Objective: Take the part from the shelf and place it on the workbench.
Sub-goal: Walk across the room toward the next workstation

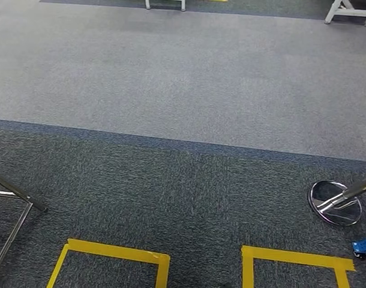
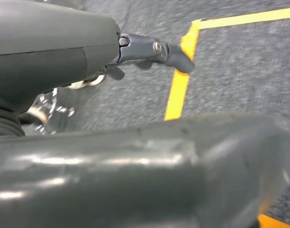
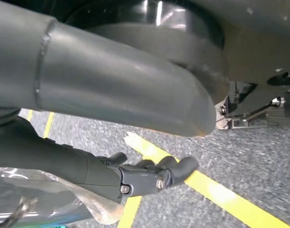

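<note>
The head view looks down at carpet; I cannot make out the part, the shelf or the workbench in any frame. My left hand (image 2: 100, 52) hangs over the floor, its dark fingers (image 2: 154, 50) stretched out and apart from the thick thumb, with nothing between them. My right hand (image 3: 111, 175) also hangs low, its fingers (image 3: 172, 172) slightly curled, and the gap to the thumb shows only carpet. A shiny curved surface (image 3: 46, 199) lies behind those fingers; I cannot tell what it is.
Two yellow tape squares (image 1: 113, 252) (image 1: 294, 257) mark the dark carpet at my feet. A chrome post base (image 1: 335, 204) and a blue object (image 1: 365, 245) stand at the right, and a metal frame (image 1: 18, 201) at the left. White furniture legs (image 1: 165, 5) (image 1: 348, 12) stand far ahead.
</note>
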